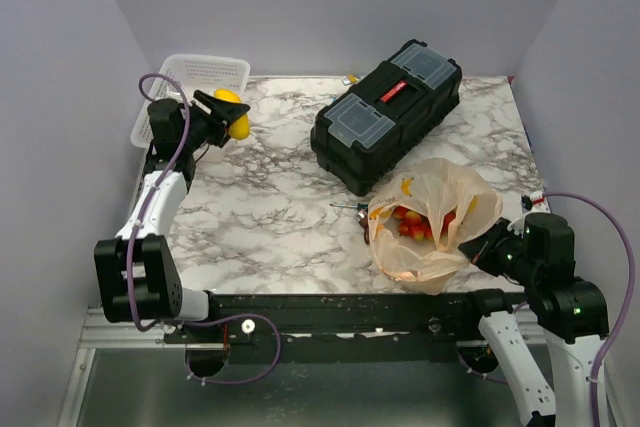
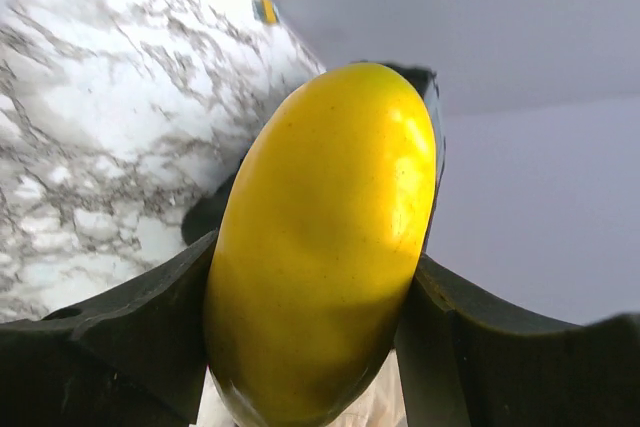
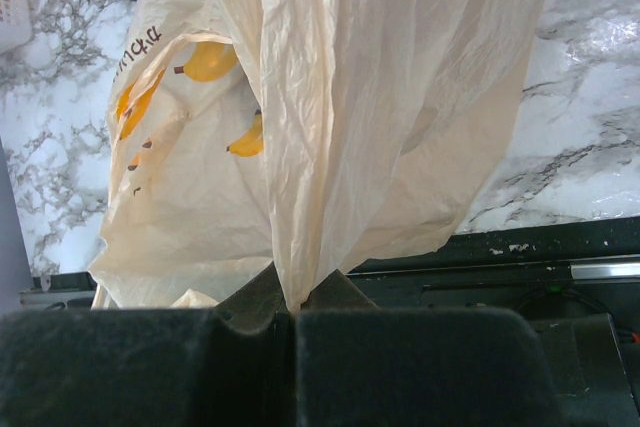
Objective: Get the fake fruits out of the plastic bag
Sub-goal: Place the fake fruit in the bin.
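Note:
My left gripper (image 1: 228,113) is shut on a yellow oval fake fruit (image 1: 236,119), held above the table's far left next to the white basket; the fruit fills the left wrist view (image 2: 320,247) between the black fingers (image 2: 130,327). The pale-orange plastic bag (image 1: 432,219) lies open at the front right with red, orange and yellow fruits (image 1: 415,224) inside. My right gripper (image 1: 483,247) is shut on the bag's edge, seen pinched in the right wrist view (image 3: 295,302), where the bag (image 3: 330,107) hangs in folds.
A black toolbox (image 1: 388,112) stands at the back centre, just behind the bag. A white mesh basket (image 1: 205,75) sits at the far left corner. A small thin metal piece (image 1: 350,206) lies left of the bag. The table's front edge (image 1: 330,297) runs just below the bag.

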